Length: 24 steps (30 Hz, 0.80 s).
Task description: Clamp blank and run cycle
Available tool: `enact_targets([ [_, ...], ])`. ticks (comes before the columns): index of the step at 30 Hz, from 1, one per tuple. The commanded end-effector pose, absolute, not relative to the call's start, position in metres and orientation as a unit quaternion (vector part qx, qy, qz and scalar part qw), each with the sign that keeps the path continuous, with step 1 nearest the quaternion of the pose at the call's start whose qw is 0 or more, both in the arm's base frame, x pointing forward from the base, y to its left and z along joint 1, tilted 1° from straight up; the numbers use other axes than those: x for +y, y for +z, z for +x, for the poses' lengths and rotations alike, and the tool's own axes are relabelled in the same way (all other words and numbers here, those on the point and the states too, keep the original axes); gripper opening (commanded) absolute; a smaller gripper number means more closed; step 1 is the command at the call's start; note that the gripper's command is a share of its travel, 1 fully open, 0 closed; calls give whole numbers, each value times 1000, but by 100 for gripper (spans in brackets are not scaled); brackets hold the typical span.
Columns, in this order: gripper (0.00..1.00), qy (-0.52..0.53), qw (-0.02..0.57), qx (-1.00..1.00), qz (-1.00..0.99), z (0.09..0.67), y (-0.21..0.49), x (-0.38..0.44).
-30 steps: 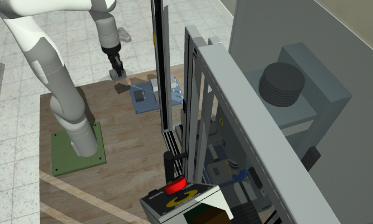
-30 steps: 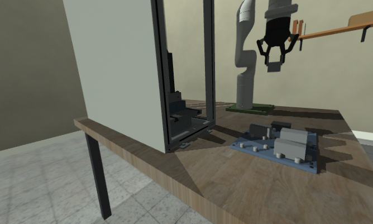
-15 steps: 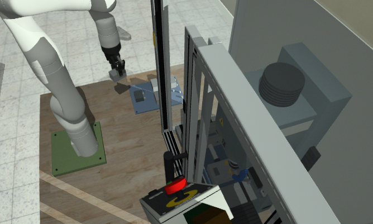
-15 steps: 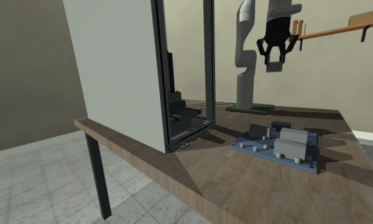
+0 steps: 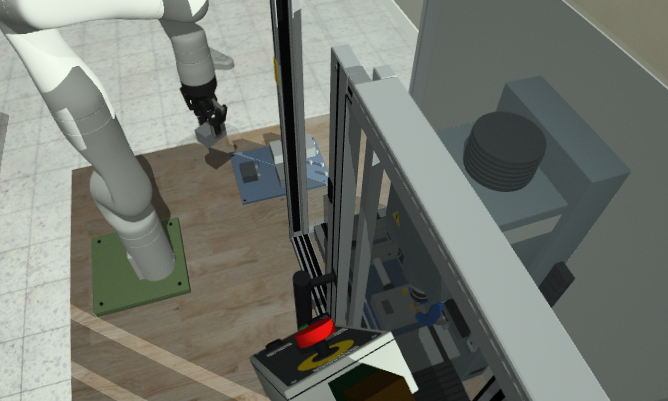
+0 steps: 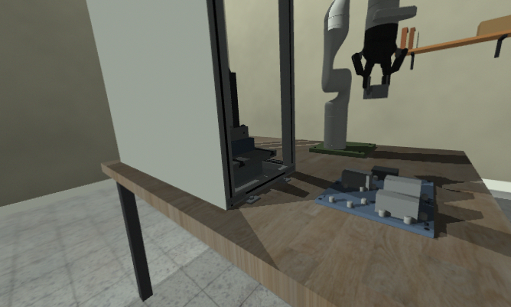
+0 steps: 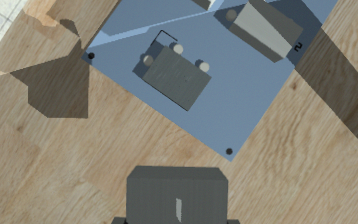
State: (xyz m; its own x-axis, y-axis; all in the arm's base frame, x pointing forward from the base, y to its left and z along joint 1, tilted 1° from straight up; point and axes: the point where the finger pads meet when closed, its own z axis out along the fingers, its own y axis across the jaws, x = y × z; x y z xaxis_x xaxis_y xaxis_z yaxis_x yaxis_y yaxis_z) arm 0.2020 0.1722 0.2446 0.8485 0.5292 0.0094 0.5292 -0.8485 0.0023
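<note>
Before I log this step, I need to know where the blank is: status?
Jaws shut on grey metal blank. Blank held up in the air, outside the guard. Guard's upright post stands between blank and vise.

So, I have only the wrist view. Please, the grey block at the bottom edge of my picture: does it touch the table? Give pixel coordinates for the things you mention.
Observer: No. In the exterior view, the grey block (image 5: 209,134) (image 6: 376,92) (image 7: 152,192) hangs well above the table, held by the end effector (image 5: 217,127) (image 6: 376,83) (image 7: 176,221).

Operator: Thank you. My view cuts the blue plate. How many blocks are standing on it in total?

Observer: The exterior view shows four on the blue plate (image 5: 267,185) (image 6: 338,200) (image 7: 230,115): two lighter blocks (image 5: 279,165) (image 6: 397,206) (image 7: 265,27) and two darker blocks (image 5: 248,171) (image 6: 356,179) (image 7: 177,80).
</note>
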Motion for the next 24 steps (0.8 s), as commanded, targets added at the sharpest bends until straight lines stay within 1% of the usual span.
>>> enact_targets([
  [1,10,-4,5,-349,-937,202,245,172],
  [13,10,-4,5,-349,-937,202,245,172],
  [18,10,-5,3,-456,-890,202,245,172],
  [24,10,-5,3,-456,-890,202,245,172],
])
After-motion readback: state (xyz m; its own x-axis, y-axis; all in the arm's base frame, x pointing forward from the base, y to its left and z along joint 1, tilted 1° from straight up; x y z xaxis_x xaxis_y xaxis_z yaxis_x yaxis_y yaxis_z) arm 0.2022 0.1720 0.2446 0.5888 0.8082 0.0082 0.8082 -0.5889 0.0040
